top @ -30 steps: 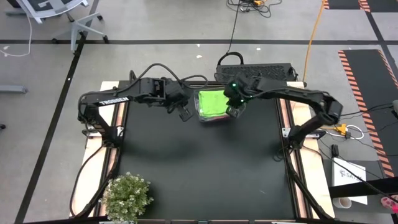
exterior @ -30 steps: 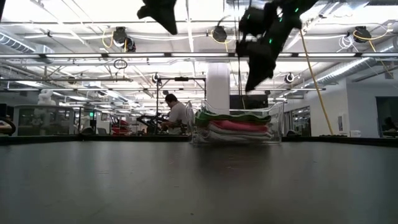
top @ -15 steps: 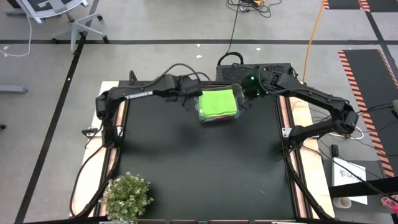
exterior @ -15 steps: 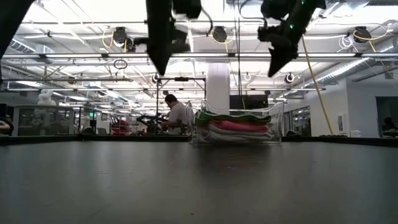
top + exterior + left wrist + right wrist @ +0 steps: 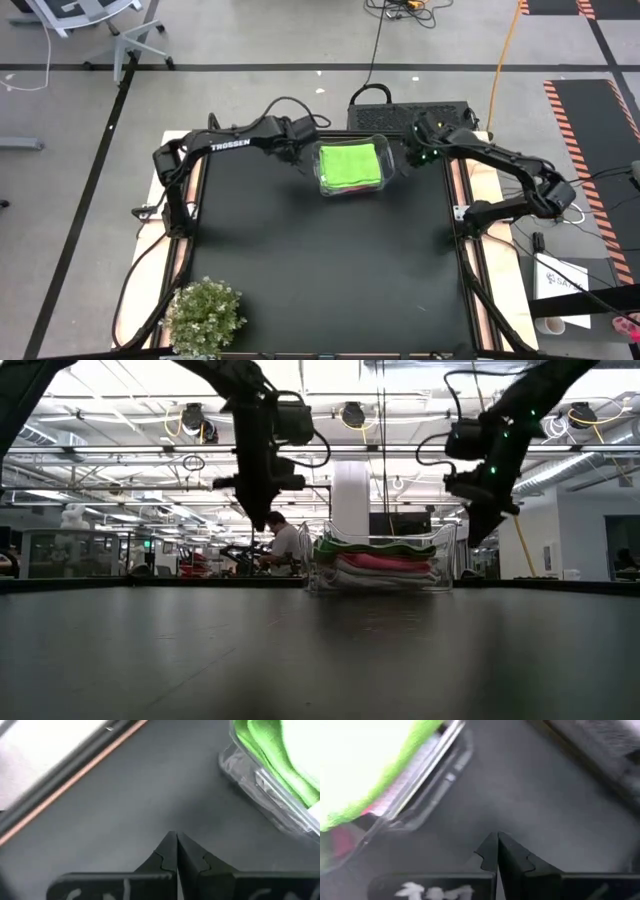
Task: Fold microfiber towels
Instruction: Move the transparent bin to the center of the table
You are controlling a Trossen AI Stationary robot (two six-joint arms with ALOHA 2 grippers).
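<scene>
Table: matte black top with pale wooden edges, seen from above.
Bin: clear plastic bin at the far edge holds the microfiber towels, lime one on top.
Arms: left gripper and right gripper flank the bin; "TROSSEN" on the left arm.
Plant: bushy green plant at the near corner.
Low view: pink and white layers under green; a person sits beyond.
Wrist views: left fingers and right fingers pressed together, empty.

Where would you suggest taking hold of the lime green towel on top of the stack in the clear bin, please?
Probably from straight above, pinching the lime green towel near one edge: it lies flat on the stack and the clear bin walls block its sides.
</scene>
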